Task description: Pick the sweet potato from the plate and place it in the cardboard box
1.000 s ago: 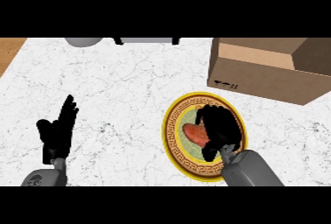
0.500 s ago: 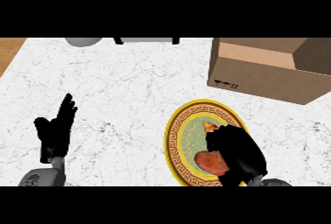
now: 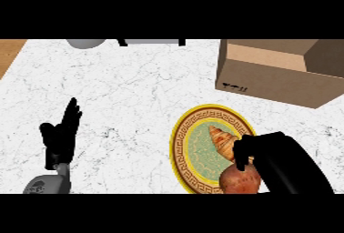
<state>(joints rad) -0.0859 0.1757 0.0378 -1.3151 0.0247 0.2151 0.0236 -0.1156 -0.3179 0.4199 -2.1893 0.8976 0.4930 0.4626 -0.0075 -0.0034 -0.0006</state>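
The sweet potato (image 3: 225, 141) is orange-brown and long; a croissant lies over the plate's green middle and the potato reaches the plate's near rim. My right hand (image 3: 285, 161) is at its right side, thumb (image 3: 242, 150) curled across it and fingers behind it. The gold-rimmed plate (image 3: 183, 145) sits on the white marble counter at the lower right. The open cardboard box (image 3: 269, 75) stands at the upper right, beyond the plate. At the lower left my left hand (image 3: 60, 136) rests open, fingers up, away from everything.
A grey round object (image 3: 84, 43) and a dark item (image 3: 153, 42) sit at the counter's far edge. A wooden strip (image 3: 9, 52) shows at the top left. Bare marble (image 3: 134, 91) lies between my left hand and the plate.
My right hand has closed round the sweet potato and drawn back toward the plate's near right rim, and the potato has moved toward me. The left hand stays put.
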